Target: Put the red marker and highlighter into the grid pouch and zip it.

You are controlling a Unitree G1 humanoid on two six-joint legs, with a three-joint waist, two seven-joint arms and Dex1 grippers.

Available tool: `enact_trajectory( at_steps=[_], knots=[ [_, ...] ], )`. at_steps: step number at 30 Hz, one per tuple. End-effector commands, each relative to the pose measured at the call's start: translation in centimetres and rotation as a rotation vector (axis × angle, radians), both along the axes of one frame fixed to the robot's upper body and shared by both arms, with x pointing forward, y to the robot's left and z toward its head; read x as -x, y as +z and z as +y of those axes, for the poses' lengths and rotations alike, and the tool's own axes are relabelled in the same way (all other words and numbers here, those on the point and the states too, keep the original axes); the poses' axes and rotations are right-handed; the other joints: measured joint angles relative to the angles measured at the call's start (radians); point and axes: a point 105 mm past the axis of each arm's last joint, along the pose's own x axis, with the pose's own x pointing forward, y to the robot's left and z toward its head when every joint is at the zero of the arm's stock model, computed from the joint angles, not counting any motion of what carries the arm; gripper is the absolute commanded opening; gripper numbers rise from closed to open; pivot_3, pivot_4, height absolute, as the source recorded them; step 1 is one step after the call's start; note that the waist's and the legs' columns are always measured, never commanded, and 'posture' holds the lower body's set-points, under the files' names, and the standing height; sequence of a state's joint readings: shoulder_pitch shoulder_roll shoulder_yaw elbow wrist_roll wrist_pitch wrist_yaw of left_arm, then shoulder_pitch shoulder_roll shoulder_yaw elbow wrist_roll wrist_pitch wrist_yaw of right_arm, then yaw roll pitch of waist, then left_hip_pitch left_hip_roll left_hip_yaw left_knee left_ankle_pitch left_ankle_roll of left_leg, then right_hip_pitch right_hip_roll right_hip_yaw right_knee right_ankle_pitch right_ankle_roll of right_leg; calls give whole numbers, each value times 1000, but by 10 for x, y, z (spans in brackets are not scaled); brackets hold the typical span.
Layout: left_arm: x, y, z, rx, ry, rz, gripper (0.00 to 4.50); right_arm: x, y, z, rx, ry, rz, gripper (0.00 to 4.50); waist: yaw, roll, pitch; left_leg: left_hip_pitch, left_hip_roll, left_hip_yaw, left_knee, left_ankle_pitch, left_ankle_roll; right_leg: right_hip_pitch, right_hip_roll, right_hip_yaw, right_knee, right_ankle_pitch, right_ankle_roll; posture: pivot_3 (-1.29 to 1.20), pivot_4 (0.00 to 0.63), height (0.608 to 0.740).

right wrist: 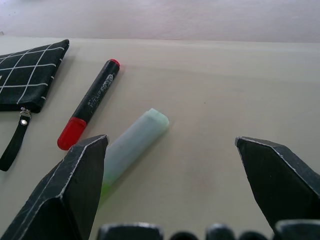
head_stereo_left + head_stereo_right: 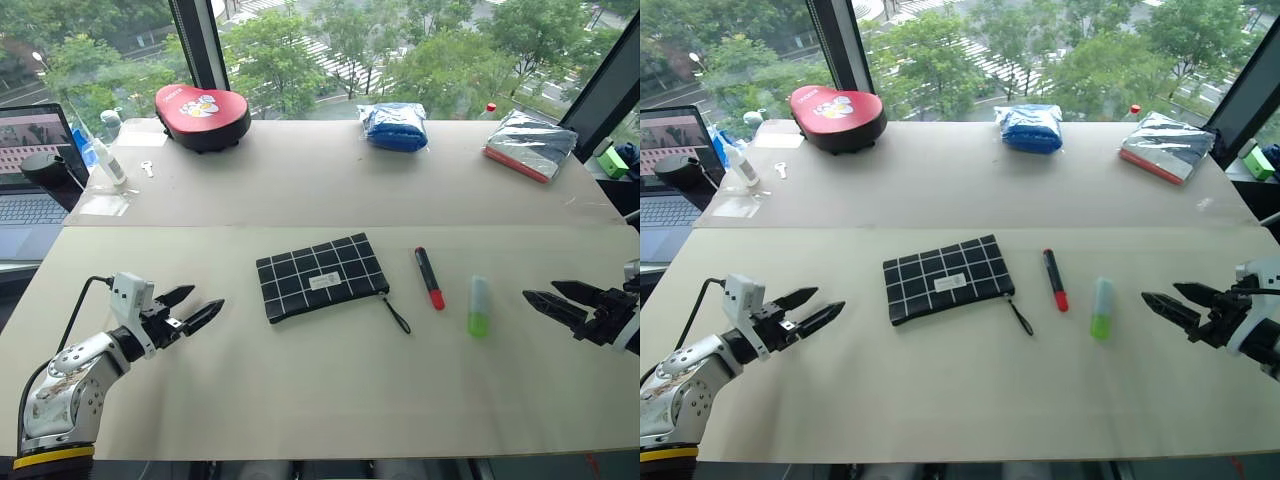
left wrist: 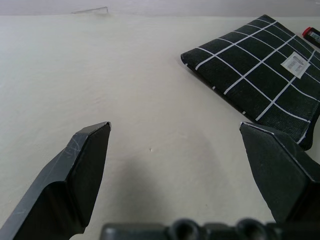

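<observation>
Nearest the robot, the left gripper (image 2: 190, 309) and the right gripper (image 2: 556, 298) hover low over the matte cream table (image 2: 300, 400), one at each side. Both have their wedge-shaped black fingers spread wide with nothing between them.

The grid pouch (image 2: 321, 276) serves as the landmark. It is a flat black fabric rectangle crossed by thin white lines, with a small white label sewn on its face, lying slightly skewed near the table's middle. The left gripper is well to its left and points toward it. A black zipper pull cord (image 2: 398, 314) trails from its near right corner onto the table.

Just right of the pouch, apart from it, lies the red marker (image 2: 429, 277), a slim smooth cylinder with a black body and a red end toward the robot. Further right lies the highlighter (image 2: 479, 305), stubby, its pale translucent cap pointing away and its lime-green body nearer. The right gripper is beyond it, aimed back at it.

Nothing lies between either gripper and these three things.

Far behind the pouch, along the window edge, sit a glossy red oval case (image 2: 202, 114), a crinkled blue plastic bag (image 2: 394, 125) and a silvery wrapped packet (image 2: 529, 143). At far left is a laptop (image 2: 32, 170).
</observation>
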State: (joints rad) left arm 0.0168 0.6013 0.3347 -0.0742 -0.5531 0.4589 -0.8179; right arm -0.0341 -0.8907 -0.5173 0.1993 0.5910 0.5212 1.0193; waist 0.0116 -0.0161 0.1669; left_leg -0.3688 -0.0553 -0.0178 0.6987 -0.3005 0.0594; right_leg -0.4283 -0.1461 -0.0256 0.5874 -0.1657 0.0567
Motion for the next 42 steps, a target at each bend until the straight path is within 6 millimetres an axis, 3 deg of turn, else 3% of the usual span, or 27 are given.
enact_trajectory(
  at_steps=[1, 4, 7, 11, 14, 16, 17, 18, 24, 28, 31, 36, 42],
  knots=[
    [1, 12, -4, 1, -50, -51, 4442, -4, 8, 3, 31, 8, -47, 4500, 0, 0, 0, 0, 0, 0, 0, 0, 0, 0, 0, 0, 0, 0, 0, 0, 150, 740],
    [3, 13, -11, -60, -181, -105, 4442, -11, 1, 6, 38, 2, -37, 4500, 0, 0, 0, 0, 0, 0, 0, 0, 0, 0, 0, 0, 0, 0, 0, 0, 150, 740],
    [6, 2, -10, -304, -287, -183, 4500, -15, -2, 7, 46, -11, -44, 3855, 0, 0, 0, 0, 0, 0, 0, 1, -1, 0, 0, 0, 0, 0, 0, 0, 150, 740],
    [4, -9, -6, -571, -397, -285, 4500, -19, 2, 13, 20, 4, -79, 2386, 0, 0, 0, 0, 0, 1, -2, 1, -1, 0, 0, 0, -1, 0, -1, 0, 150, 740],
    [-10, 4, -10, -665, -412, -429, 4500, -22, 7, 24, -5, 49, -104, 1376, 4, 0, 0, 0, 0, 1, -2, 1, -1, -1, 0, 0, -2, 1, -1, 0, 150, 740],
    [-17, 10, -15, -692, -421, -493, 4500, -24, 10, 34, -11, 85, -115, 723, 4, 0, 0, 0, 0, 0, -2, 1, -1, -1, -1, -1, -1, 1, -1, 0, 150, 740],
    [-19, 11, -22, -696, -442, -521, 4500, -27, 12, 46, -15, 131, -126, 242, 2, 0, 0, 0, 0, 0, -2, 1, -1, -1, -1, -1, -1, 1, -1, 0, 150, 740],
    [-21, 12, -28, -698, -462, -543, 4500, -29, 13, 59, -20, 171, -135, 32, 1, 0, 0, 0, 0, 0, -2, 1, -1, -1, 0, 0, -1, 1, -1, 0, 150, 740],
    [-23, 9, -59, -664, -582, -587, 4500, -51, 12, 131, 45, 368, -138, 32, -13, 0, 0, -1, 0, 3, -2, 1, -2, -6, 0, 1, 3, 1, -1, 0, 150, 740],
    [-22, 6, -61, -689, -631, -580, 4500, -67, 8, 175, 106, 460, -149, 32, -15, 0, 0, -3, 0, 4, -2, 3, -4, -10, 0, 1, 6, 1, -1, 0, 150, 740],
    [-24, 4, -56, -730, -650, -574, 4500, -78, 3, 195, 153, 480, -144, 32, -15, 0, 0, -3, -1, 4, -2, 3, -4, -10, 0, 1, 6, 1, -1, 0, 150, 740],
    [-28, 10, -50, -760, -649, -590, 4500, -83, -10, 218, 229, 546, -107, 32, -14, 0, 0, -4, -1, 4, -1, 3, -5, -10, 0, 1, 7, 1, -1, 0, 150, 740],
    [-26, 17, -59, -758, -663, -629, 4500, -86, -37, 215, 395, 572, -30, 32, -21, 0, 0, -5, -1, 4, -1, 5, -9, -10, 0, -1, 7, 1, -1, 0, 150, 740]
  ],
)
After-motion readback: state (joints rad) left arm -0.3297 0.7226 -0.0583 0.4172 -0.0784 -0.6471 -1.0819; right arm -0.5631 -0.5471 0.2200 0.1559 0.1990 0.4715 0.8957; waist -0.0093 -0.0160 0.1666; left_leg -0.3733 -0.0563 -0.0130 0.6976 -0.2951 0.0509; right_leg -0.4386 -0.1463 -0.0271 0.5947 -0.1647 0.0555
